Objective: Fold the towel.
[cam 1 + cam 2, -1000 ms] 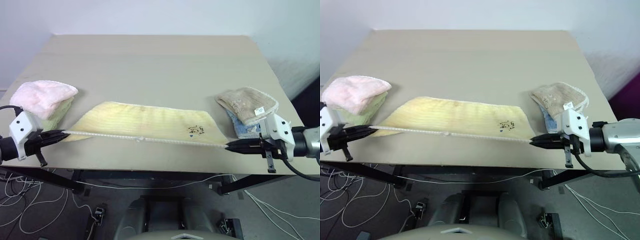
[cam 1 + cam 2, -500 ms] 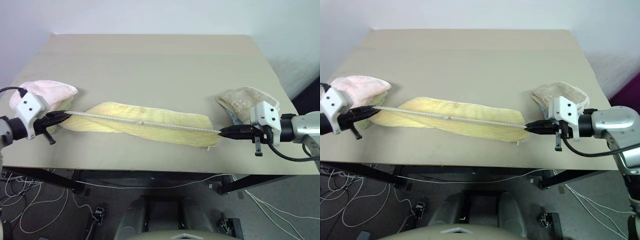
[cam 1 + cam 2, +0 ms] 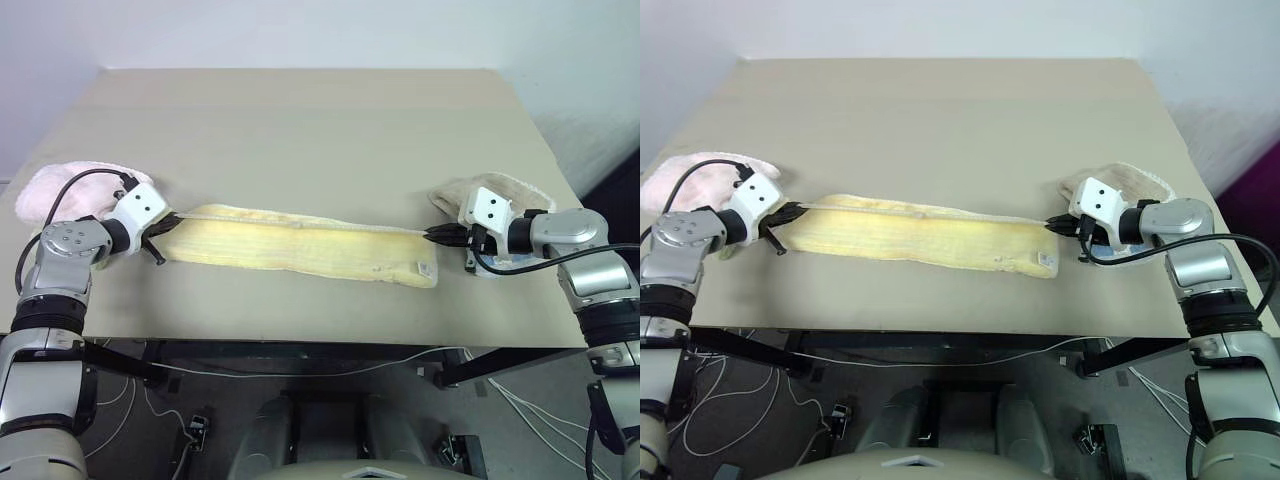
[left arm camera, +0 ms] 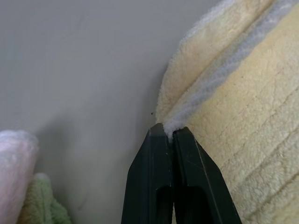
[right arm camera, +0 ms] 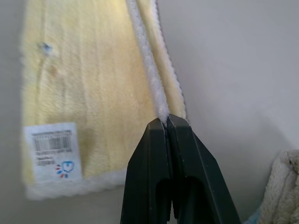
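So the towel (image 3: 300,245) is lying across the front half of the counter (image 3: 320,130) as a long narrow strip, already doubled over lengthwise, label (image 5: 53,152) facing up near the right end. Left gripper (image 3: 163,226) has its jaws pinched tight on the cream hem at the left corner, right gripper (image 3: 432,236) is clamped the same way on the hem at the right corner. Hem looks pretty taut between them.

My take on finishing this step cleanly: lay the held edge right on top of the far edge so the layers line up, and lower both ends together so it doesn't skew. Don't release until the hem is actually resting on the cloth, otherwise it springs back. Watch the sides too, the pink towel (image 3: 60,190) sits just beside the left arm and the tan towel (image 3: 505,188) is right by the right one, easy to snag.
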`<state>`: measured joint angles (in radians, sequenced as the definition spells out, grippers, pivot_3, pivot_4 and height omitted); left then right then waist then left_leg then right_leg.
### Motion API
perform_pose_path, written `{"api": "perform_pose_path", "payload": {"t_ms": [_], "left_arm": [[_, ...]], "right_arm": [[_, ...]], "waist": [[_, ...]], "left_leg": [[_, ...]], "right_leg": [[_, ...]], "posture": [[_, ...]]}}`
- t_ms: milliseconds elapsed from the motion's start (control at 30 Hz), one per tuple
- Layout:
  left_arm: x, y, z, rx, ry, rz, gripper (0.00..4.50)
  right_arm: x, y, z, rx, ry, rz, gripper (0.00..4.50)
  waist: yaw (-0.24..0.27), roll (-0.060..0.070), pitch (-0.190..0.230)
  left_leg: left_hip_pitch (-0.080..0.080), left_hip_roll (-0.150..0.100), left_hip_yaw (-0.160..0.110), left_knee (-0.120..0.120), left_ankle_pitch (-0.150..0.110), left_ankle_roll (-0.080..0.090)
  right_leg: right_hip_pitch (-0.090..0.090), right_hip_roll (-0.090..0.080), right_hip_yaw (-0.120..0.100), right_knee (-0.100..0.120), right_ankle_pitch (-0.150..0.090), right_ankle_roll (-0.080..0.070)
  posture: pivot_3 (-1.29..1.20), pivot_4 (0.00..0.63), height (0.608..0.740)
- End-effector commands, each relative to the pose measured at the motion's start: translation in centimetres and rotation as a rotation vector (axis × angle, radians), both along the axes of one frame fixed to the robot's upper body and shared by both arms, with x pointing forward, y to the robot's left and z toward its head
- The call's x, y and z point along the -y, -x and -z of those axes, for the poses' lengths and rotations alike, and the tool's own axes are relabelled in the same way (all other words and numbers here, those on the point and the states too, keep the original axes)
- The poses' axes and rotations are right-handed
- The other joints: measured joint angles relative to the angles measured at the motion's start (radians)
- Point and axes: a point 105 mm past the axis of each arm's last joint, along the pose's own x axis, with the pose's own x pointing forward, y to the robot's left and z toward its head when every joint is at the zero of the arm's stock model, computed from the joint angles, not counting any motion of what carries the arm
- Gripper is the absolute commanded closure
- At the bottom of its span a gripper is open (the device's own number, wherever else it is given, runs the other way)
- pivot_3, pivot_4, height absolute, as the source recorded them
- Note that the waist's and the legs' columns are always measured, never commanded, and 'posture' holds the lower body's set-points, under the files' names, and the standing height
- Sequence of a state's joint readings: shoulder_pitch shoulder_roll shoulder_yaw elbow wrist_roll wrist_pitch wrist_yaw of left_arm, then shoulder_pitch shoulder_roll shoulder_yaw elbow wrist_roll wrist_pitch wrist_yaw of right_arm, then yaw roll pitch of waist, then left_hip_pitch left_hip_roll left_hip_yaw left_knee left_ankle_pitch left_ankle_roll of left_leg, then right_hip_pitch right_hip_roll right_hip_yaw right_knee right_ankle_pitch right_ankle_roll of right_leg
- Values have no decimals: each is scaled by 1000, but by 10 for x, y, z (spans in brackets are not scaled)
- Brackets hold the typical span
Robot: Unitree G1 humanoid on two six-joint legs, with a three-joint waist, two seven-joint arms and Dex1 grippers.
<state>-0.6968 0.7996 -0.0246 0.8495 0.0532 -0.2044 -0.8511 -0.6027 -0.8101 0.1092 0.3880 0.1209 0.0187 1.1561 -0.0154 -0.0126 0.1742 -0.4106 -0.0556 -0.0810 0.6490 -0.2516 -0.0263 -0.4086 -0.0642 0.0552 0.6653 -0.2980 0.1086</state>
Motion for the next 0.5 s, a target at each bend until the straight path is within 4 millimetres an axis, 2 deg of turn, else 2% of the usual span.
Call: {"api": "perform_pose_path", "payload": {"t_ms": [33, 167, 233, 333, 500], "left_arm": [[-4, -6, -11, 58, -25, -21, 4500], [-7, -12, -20, 119, -8, -65, 4500], [-8, -15, -24, 149, 5, -84, 4024], [-5, -18, -29, 173, 46, -82, 3121], [-2, -21, -33, 203, 79, -92, 1411]], "right_arm": [[3, -6, -11, 58, 12, 11, 4460], [3, -8, -9, 60, 8, 18, 4460], [4, -7, -7, 54, 11, 17, 4500], [4, -6, -5, 38, 11, 14, 3830], [4, -3, -6, 31, 7, 9, 2176]], "waist": [[0, 0, 0], [0, 0, 0], [0, 0, 0], [0, 0, 0], [0, 0, 0]], "left_leg": [[0, 0, 0, 0, 0, 0], [0, 0, 0, 0, 0, 0], [0, 0, 0, 0, 0, 0], [0, 0, 0, 0, 0, 0], [0, 0, 0, 0, 0, 0]], "right_leg": [[0, 0, 0, 0, 0, 0], [0, 0, 0, 0, 0, 0], [0, 0, 0, 0, 0, 0], [0, 0, 0, 0, 0, 0], [0, 0, 0, 0, 0, 0]], "posture": [[0, 150, 740], [0, 150, 740], [0, 150, 740], [0, 150, 740], [0, 150, 740]]}}
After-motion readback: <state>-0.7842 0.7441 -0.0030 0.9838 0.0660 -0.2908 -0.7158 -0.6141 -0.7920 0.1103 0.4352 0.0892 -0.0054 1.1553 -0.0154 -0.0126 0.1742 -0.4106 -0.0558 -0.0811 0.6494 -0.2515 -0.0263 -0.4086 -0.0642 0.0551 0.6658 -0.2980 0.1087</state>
